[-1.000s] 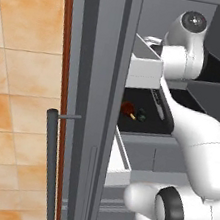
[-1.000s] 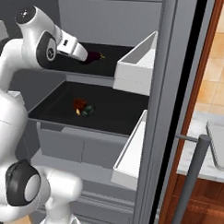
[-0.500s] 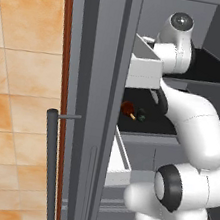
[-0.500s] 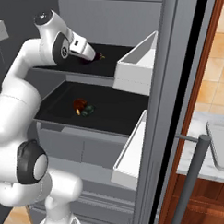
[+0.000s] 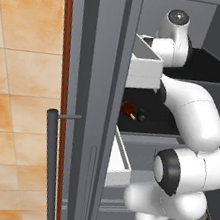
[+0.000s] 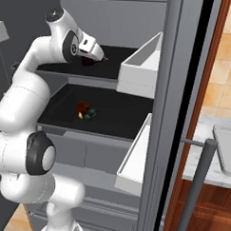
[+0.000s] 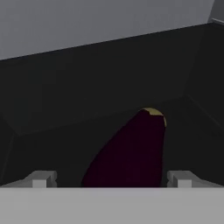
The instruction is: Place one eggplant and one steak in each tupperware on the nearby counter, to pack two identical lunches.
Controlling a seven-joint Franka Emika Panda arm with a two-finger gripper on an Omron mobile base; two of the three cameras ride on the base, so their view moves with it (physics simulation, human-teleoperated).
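On the upper fridge shelf point(image 6: 48, 68), the gripper point(image 7: 111, 179) has its jaws apart astride the purple eggplant point(image 7: 131, 153), lined up to grab it. A steak point(image 6: 81, 108) and the second eggplant point(image 6: 91, 114) sit on the lower shelf.

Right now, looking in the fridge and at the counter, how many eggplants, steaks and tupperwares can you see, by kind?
Eggplants: 2, one purple between the open gripper fingers on the upper shelf, one dark teal on the lower shelf.
Steaks: 1, beside the teal eggplant.
Tupperwares: 1, pale grey, on the counter.
Total: 4.
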